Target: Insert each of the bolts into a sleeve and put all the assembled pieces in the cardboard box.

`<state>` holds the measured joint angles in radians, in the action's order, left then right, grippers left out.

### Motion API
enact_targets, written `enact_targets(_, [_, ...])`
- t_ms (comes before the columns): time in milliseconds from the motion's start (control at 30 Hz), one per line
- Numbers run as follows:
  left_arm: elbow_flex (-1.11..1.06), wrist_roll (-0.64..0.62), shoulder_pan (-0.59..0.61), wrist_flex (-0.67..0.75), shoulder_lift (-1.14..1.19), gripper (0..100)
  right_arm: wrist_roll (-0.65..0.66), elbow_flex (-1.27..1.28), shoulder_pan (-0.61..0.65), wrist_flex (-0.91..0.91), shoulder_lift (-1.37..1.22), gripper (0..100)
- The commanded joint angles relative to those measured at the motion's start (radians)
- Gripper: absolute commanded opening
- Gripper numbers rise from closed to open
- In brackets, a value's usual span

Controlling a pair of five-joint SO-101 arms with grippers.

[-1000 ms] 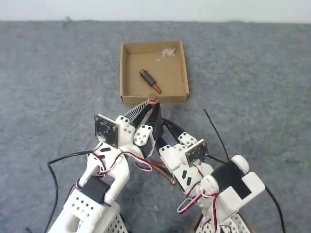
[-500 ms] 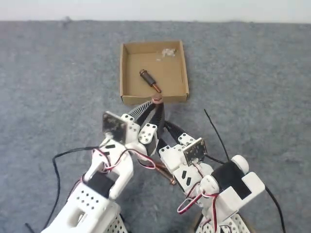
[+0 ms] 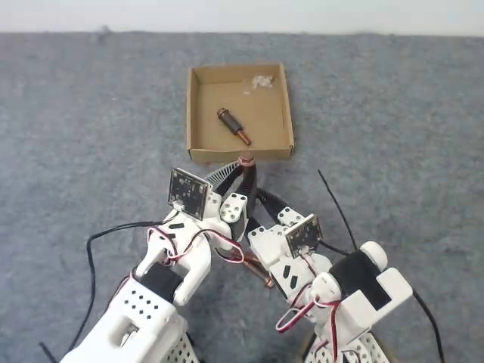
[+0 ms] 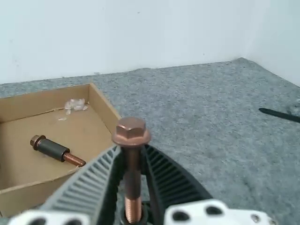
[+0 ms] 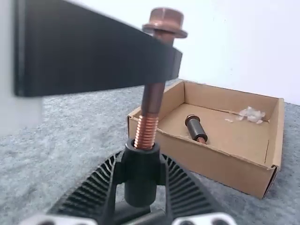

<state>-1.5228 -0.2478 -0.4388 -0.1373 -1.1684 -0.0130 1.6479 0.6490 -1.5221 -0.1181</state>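
Observation:
My left gripper (image 4: 131,161) is shut on a copper bolt (image 4: 131,154), held upright with its hex head up. My right gripper (image 5: 139,180) is shut on a black sleeve (image 5: 139,176), and the bolt's threaded tip (image 5: 143,133) sits in the sleeve's top opening. In the high view both grippers meet just in front of the cardboard box (image 3: 198,113), with the bolt head (image 3: 246,160) showing at the box's near wall. One assembled bolt and sleeve (image 3: 233,126) lies inside the box.
Grey carpet covers the table all around. White scraps (image 3: 262,80) lie in the box's far corner. Another copper bolt (image 3: 259,271) lies on the carpet between the two arms. A black cable (image 3: 336,208) runs on the right.
The left arm has swung right and slightly forward, bringing the bolt down toward the sleeve near the box's front wall. The right arm has stayed still.

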Motion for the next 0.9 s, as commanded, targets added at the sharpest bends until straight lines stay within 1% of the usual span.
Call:
enact_targets(0, [0.033,0.049,-0.003,-0.014,-0.003,1,-0.005,0.026,-0.028,-0.004,0.044,0.6])
enact_targets(67, [0.035,0.057,-0.005,-0.078,-0.003,1,-0.006,0.011,-0.051,-0.004,0.044,0.6])
enact_targets(133, [0.033,0.057,-0.006,-0.100,-0.003,1,-0.008,0.002,-0.065,-0.004,0.044,0.6])
enact_targets(567, [-0.005,0.058,-0.002,-0.101,0.003,1,-0.008,-0.002,-0.071,-0.004,0.044,0.6])
enact_targets(767, [-0.015,0.060,0.044,-0.098,0.003,1,-0.008,-0.011,-0.073,-0.004,0.036,0.6])
enact_targets(867, [-0.015,0.075,0.044,-0.098,0.003,5,-0.008,-0.011,-0.073,-0.002,0.036,0.6])
